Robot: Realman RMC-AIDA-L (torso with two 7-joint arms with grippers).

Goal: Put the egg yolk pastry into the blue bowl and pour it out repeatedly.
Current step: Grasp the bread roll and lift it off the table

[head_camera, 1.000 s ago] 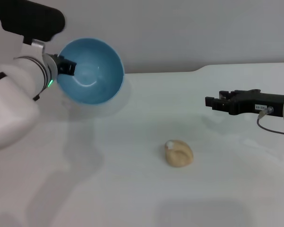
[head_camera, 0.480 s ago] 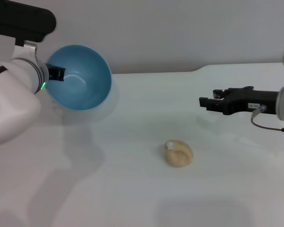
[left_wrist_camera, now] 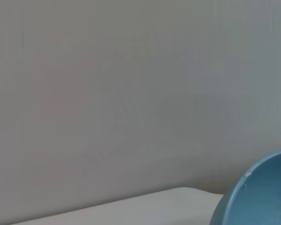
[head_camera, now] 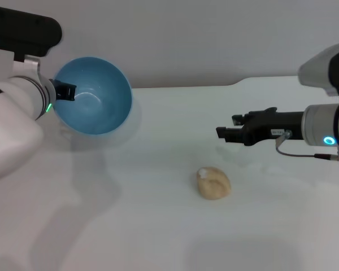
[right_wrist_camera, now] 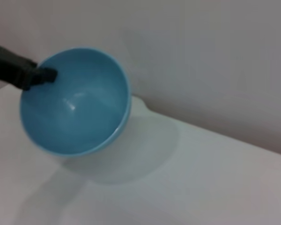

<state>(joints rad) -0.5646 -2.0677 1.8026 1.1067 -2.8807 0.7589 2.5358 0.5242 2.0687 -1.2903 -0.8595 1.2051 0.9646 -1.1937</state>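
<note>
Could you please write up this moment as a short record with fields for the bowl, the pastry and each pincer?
bowl: blue bowl held tilted above the table, opening facing the camera, nothing inside
pastry: egg yolk pastry lying on the table, apart from the bowl and both pincers
left pincer: left pincer clamped on the bowl's rim
right pincer: right pincer in the air, up and to the right of the pastry, holding nothing

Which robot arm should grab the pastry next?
Probably the right. The right gripper hangs free just above the pastry on the table, while the left gripper is busy holding the tilted blue bowl.
</note>
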